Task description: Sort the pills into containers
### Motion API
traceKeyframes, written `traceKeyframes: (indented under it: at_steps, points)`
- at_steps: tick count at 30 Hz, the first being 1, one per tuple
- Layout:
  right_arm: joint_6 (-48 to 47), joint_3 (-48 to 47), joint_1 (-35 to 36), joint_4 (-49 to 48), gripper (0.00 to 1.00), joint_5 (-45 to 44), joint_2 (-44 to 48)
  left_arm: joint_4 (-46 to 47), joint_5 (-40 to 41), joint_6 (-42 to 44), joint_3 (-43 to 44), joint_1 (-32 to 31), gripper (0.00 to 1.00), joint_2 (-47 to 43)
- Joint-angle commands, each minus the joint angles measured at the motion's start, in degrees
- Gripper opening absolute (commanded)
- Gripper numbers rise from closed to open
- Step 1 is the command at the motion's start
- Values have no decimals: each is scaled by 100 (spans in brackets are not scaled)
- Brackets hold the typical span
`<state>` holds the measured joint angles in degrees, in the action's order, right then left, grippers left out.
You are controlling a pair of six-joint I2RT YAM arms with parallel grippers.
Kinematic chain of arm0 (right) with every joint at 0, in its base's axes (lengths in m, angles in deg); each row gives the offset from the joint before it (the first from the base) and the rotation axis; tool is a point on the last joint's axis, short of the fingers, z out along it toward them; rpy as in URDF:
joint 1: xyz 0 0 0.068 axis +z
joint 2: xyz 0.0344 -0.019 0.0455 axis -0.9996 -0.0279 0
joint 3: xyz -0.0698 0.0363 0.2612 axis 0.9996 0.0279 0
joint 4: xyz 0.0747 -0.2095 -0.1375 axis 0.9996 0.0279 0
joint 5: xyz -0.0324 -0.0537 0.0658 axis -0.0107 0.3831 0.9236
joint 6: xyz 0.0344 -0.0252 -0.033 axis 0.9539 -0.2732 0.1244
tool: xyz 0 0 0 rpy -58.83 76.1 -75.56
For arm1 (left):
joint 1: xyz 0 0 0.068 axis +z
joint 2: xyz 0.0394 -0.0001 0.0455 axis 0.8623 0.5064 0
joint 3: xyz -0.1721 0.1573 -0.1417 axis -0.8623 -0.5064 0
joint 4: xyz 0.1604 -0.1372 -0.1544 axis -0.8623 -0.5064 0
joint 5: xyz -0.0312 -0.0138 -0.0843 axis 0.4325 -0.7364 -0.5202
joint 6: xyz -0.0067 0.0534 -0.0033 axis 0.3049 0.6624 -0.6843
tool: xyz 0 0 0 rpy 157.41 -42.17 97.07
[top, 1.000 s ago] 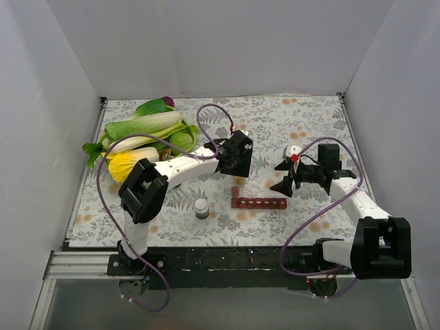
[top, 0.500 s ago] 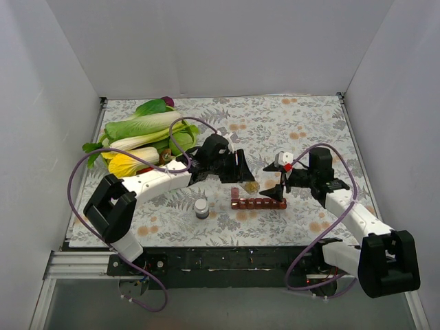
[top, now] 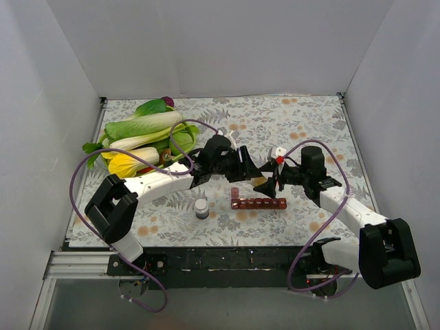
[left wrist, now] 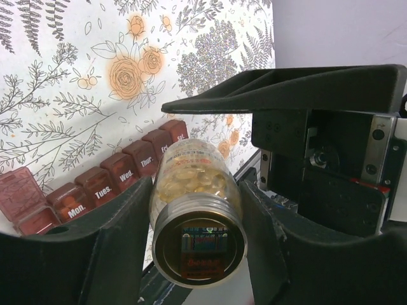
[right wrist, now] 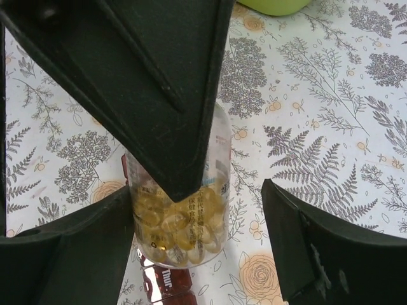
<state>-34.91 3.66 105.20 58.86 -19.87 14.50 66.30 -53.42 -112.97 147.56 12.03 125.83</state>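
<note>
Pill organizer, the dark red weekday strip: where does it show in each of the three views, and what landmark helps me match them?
Top external: the pill organizer is a horizontal row just below picture centre.
Left wrist: left of centre, running diagonally, day labels readable.
Right wrist: only a sliver at the bottom edge.
Landmark: the capsule bottle sits right in front of the strip in both wrist views; it is hard to make out from above.
</note>
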Motion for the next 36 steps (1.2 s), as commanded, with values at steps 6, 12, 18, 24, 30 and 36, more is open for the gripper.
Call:
traceKeyframes:
  at_steps: [6, 12, 18, 24, 30, 36]
  points:
    - [153, -112, 166, -297, 76, 92, -67, 258, 129, -311, 169, -79, 2, 4]
    - [82, -174, 175, -191, 61, 250, -111, 267, 129, -346, 204, -88, 2, -30]
    - [-304, -314, 175, 213, 17, 557, -129, 320, 129, -399, 125, -79, 9, -189]
    - [-550, -341, 175, 494, 7, 1032, -32, 320, 155, -303, -24, -44, 65, -592]
    - [-884, -499, 175, 995, 5, 1392, -102, 294, 261, 119, -489, 324, 98, -1522]
    - [-902, -770, 175, 1531, 4, 1463, -217, 109, 181, 1802, -894, 571, 98, -2429]
